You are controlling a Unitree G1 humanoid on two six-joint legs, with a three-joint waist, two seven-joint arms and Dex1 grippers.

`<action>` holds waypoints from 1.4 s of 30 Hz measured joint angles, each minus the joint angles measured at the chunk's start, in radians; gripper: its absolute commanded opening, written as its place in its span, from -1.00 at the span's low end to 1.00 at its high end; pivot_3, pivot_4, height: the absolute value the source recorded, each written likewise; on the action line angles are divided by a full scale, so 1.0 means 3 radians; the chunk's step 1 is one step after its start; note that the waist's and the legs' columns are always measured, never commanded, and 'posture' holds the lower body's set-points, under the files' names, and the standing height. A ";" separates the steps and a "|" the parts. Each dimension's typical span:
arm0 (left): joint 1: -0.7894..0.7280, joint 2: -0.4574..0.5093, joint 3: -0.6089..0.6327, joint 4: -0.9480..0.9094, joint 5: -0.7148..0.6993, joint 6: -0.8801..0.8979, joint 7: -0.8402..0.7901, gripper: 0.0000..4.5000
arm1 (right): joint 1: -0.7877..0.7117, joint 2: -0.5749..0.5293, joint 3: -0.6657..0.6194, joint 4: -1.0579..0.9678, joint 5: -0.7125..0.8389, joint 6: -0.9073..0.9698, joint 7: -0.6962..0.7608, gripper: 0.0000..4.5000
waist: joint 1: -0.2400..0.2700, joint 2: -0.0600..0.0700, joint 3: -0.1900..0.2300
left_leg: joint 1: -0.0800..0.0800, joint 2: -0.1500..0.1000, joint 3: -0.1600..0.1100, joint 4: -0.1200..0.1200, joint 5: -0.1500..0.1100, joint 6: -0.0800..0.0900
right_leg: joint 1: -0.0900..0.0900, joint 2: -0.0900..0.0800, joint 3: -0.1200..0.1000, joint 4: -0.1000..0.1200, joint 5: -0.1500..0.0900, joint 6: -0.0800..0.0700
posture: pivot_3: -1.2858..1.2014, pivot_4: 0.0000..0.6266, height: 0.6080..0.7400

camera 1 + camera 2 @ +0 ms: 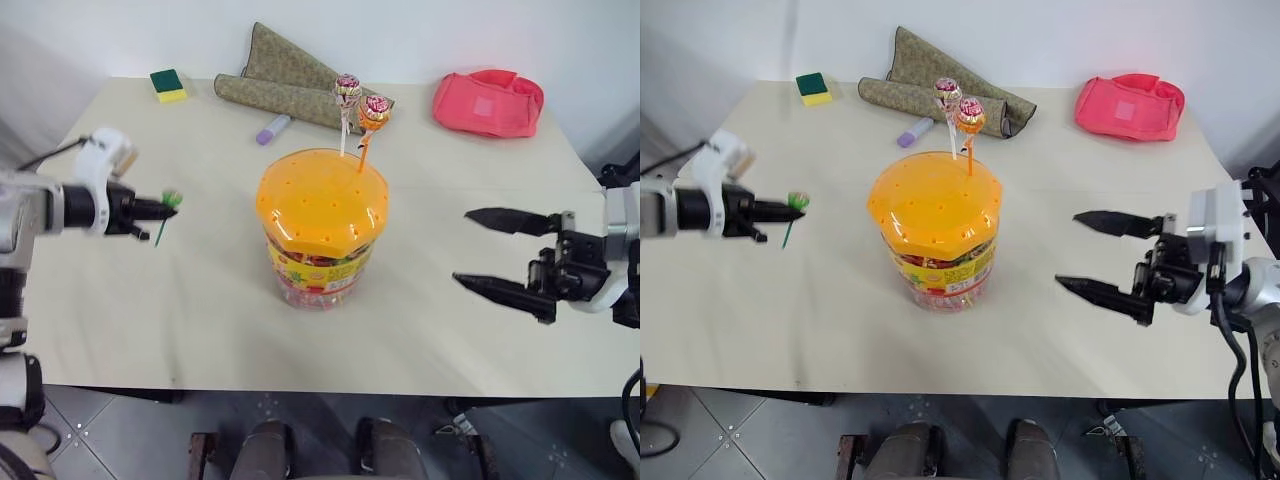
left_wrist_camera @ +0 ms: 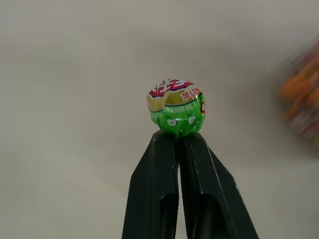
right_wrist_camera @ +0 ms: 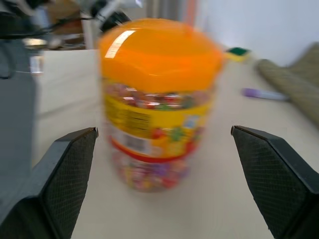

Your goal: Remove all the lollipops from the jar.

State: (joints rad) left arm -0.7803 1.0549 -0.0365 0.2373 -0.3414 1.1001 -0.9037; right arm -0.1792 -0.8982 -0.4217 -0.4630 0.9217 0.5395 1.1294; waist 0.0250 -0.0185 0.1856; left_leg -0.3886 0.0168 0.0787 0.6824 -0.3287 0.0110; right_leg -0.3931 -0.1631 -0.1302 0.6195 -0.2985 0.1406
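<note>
Green lollipop [image 2: 177, 113] stick-down, slightly tilted.

Cream table [image 1: 150, 320] with jar [image 1: 320, 235], sponge [image 1: 168, 85], marker [image 1: 272, 129], cloth [image 1: 285, 85], pink pouch [image 1: 488, 102]

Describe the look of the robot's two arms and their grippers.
Both arms are white and grey with black wrist sections. The left gripper has two slim black fingers, with a thin dark cable near its white wrist. The right gripper has long, pointed black fingers with cross-hatched inner pads; a black cable hangs behind it.

Lab-like room: bare table [image 1: 150, 330], white wall [image 1: 400, 30]
</note>
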 measured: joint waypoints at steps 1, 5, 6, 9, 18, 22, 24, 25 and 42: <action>0.0088 -0.0001 -0.0011 0.0008 0.0007 0.0059 0.0026 -0.99 | -0.0011 0.0000 0.0048 -0.0007 -0.0001 -0.0006 0.0026 1.00 | 0.0003 -0.0005 0.0003 | 0.0000 0.0000 0.0000 0.0001 0.0000 0.0000 | 0.0000 0.0000 0.0000 0.0001 0.0000 0.0000 | 0.03 -0.52 1.00; 0.0154 0.0005 -0.0058 0.0019 0.0044 0.0230 0.0081 -0.99 | -0.0144 0.0046 0.0173 0.0064 -0.0061 -0.0062 -0.0015 1.00 | 0.0008 -0.0022 0.0012 | -0.0001 -0.0001 -0.0002 0.0003 0.0000 0.0000 | 0.0000 -0.0001 0.0000 0.0002 0.0000 0.0000 | 0.03 -0.52 1.00; 0.0154 0.0025 -0.0097 0.0020 0.0065 0.0270 0.0087 -0.99 | -0.0166 0.0062 0.0190 0.0089 -0.0084 -0.0075 -0.0032 1.00 | 0.0005 -0.0022 0.0012 | -0.0001 0.0000 -0.0001 0.0002 0.0000 0.0000 | 0.0000 -0.0001 -0.0001 0.0002 0.0000 0.0000 | 0.03 -0.52 1.00; 0.0162 0.0063 -0.0248 0.0064 0.0149 0.0405 0.0119 -0.99 | -0.0164 0.0108 0.0219 0.0149 -0.0145 -0.0113 -0.0059 1.00 | 0.0000 -0.0022 0.0013 | -0.0002 0.0000 0.0001 0.0000 0.0000 -0.0001 | -0.0003 0.0000 0.0000 0.0002 0.0000 -0.0001 | 0.03 -0.52 1.00; -0.0098 0.0045 -0.0329 0.0319 0.0200 0.0580 0.0176 0.03 | -0.0228 0.0125 0.0219 0.0266 -0.0265 -0.0191 -0.0108 1.00 | 0.0001 -0.0022 0.0013 | -0.0002 -0.0001 0.0001 0.0001 0.0000 -0.0001 | -0.0003 -0.0001 0.0001 0.0003 0.0000 -0.0001 | 0.03 -0.52 1.00; -0.0142 0.0045 -0.0329 0.0299 0.0197 0.0574 0.0153 0.57 | -0.0238 0.0104 0.0211 0.0308 -0.0294 -0.0199 -0.0107 1.00 | -0.0002 -0.0023 0.0013 | -0.0003 0.0000 0.0002 0.0001 0.0000 -0.0001 | -0.0004 -0.0001 0.0000 0.0003 0.0000 -0.0001 | 0.03 -0.52 1.00; -0.0242 0.0075 -0.0303 0.0181 0.0131 0.0503 0.0024 0.85 | -0.0262 0.0001 0.0165 0.0375 -0.0311 -0.0198 -0.0106 1.00 | 0.0001 -0.0024 0.0014 | -0.0005 0.0000 0.0001 0.0002 0.0000 -0.0001 | -0.0005 -0.0001 -0.0001 0.0003 0.0000 -0.0001 | 0.03 -0.52 1.00; -0.0292 0.0108 -0.0270 0.0110 0.0086 0.0473 -0.0055 0.99 | -0.0296 -0.0026 0.0127 0.0386 -0.0323 -0.0198 -0.0107 1.00 | 0.0002 -0.0025 0.0015 | -0.0006 0.0000 0.0001 0.0003 0.0000 -0.0001 | -0.0005 -0.0001 -0.0001 0.0003 0.0000 -0.0001 | 0.03 -0.52 1.00; -0.0035 -0.0582 0.1190 -0.0211 -0.1116 -0.1435 -0.1552 0.99 | -0.1794 0.0148 0.0702 0.0518 -0.0043 0.0463 -0.0648 1.00 | -0.0043 -0.0019 0.0017 | -0.0005 0.0002 0.0005 0.0006 0.0001 -0.0002 | -0.0006 0.0000 0.0000 0.0005 0.0000 -0.0001 | 0.03 -0.52 1.00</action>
State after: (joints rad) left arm -0.7908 0.8803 0.3204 0.1741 -0.6763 0.6696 -1.3692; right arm -0.7175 -0.8537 -0.2111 -0.3076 0.9088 0.6783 0.9349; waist 0.0120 -0.0241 0.1906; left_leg -0.3900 0.0174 0.0802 0.6842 -0.3285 0.0105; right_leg -0.3951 -0.1633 -0.1302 0.6211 -0.2986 0.1403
